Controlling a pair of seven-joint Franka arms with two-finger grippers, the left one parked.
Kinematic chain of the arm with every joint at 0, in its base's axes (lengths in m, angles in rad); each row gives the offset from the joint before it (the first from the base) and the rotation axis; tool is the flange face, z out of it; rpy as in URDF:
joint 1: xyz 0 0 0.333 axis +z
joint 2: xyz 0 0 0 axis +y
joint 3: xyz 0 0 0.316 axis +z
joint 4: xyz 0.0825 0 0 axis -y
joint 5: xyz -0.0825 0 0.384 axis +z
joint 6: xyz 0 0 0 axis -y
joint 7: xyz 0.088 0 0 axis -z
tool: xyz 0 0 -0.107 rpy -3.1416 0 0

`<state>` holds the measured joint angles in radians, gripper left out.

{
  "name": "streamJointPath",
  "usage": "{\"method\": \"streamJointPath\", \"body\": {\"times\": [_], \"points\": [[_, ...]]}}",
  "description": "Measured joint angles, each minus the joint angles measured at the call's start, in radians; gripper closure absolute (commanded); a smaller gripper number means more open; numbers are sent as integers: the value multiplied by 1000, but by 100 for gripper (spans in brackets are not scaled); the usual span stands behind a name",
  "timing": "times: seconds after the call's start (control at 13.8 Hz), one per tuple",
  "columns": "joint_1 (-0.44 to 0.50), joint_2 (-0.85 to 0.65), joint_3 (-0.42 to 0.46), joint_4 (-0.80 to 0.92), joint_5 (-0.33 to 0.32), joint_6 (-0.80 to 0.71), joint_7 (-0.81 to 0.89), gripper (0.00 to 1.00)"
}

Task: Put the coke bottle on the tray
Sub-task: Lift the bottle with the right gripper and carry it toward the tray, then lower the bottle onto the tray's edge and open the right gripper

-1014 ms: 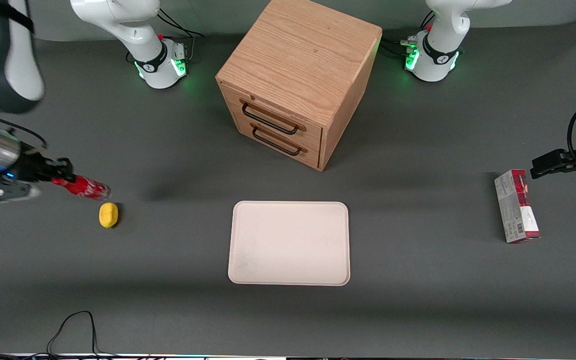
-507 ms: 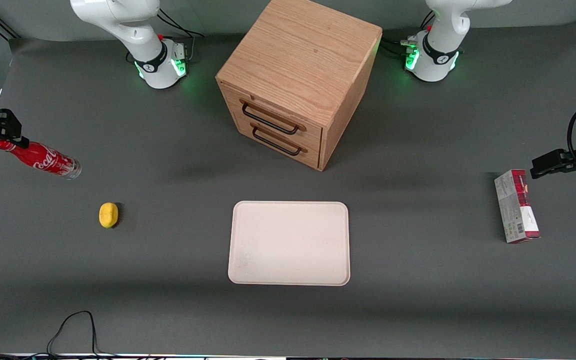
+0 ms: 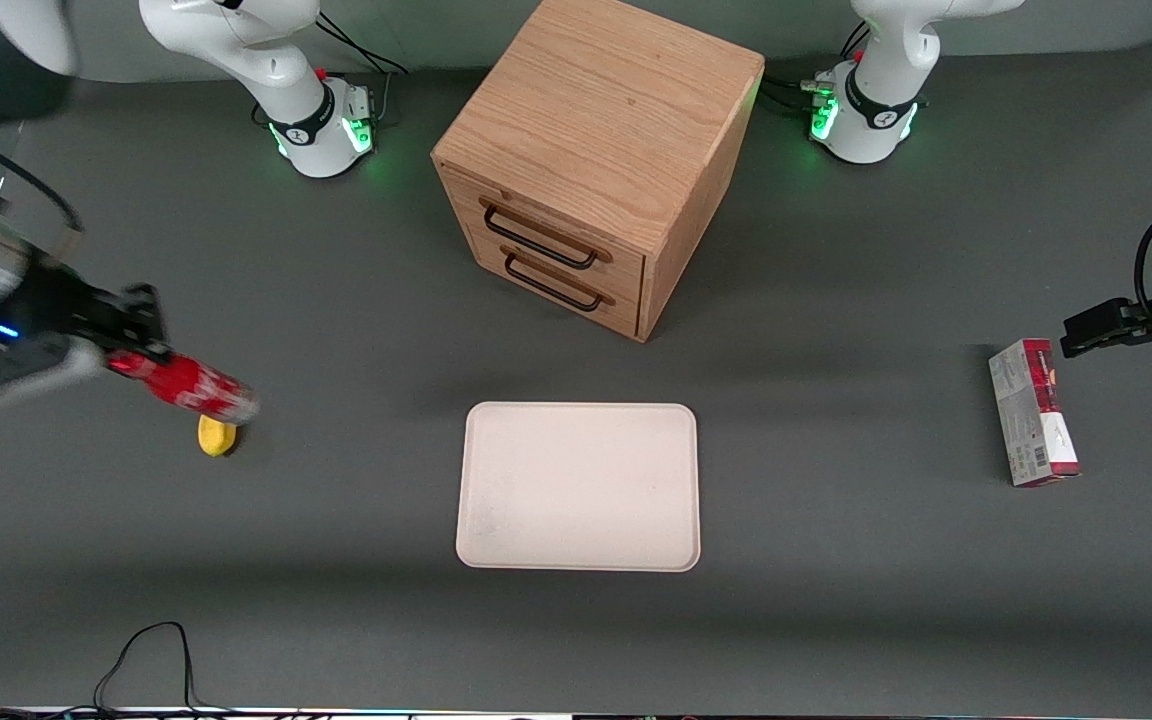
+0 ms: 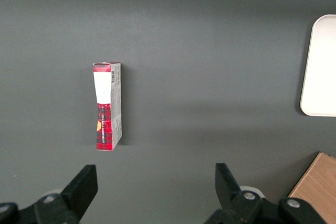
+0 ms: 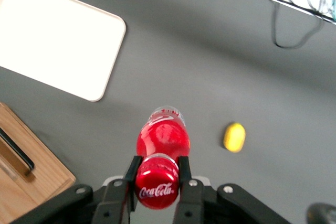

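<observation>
I have the right arm reaching in high over the working arm's end of the bench (image 3: 336,620), its wrist turned so the end effector (image 3: 136,352) points straight down. The end effector (image 5: 157,176) is clamped on the coke bottle (image 3: 186,385) at the red cap; in the right wrist view one black finger (image 5: 131,174) sits on each side of the cap, pressed against it. The bottle hangs upright, carried above the bench, cap at the fingers and clear base pointing away from them. Its base overlaps the yellow lemon-shaped lump (image 3: 216,438) in the front view; the wrist view shows the lump (image 5: 234,137) on the bench, apart from the bottle (image 5: 163,135).

The tray (image 3: 578,487) lies flat in front of the wooden drawer cabinet (image 3: 596,160), nearer the front camera than the cabinet. It carries nothing. The bottle is well apart from it.

Tray: cream, rectangular, rounded corners, low rim, matte surface. Bottle: slim, red label with white script. Cabinet: oak-grain box, two drawers shut, dark wire handles. Bench: dark grey, matte. A red-and-white carton (image 3: 1032,412) lies flat toward the parked arm's end.
</observation>
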<state>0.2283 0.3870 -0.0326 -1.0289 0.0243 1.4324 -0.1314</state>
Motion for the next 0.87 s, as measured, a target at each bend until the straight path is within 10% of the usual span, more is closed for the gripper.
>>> {"method": "streamJointPath", "body": {"times": [0.87], "points": [[265,253,52,145,-97,188,263,100]]}}
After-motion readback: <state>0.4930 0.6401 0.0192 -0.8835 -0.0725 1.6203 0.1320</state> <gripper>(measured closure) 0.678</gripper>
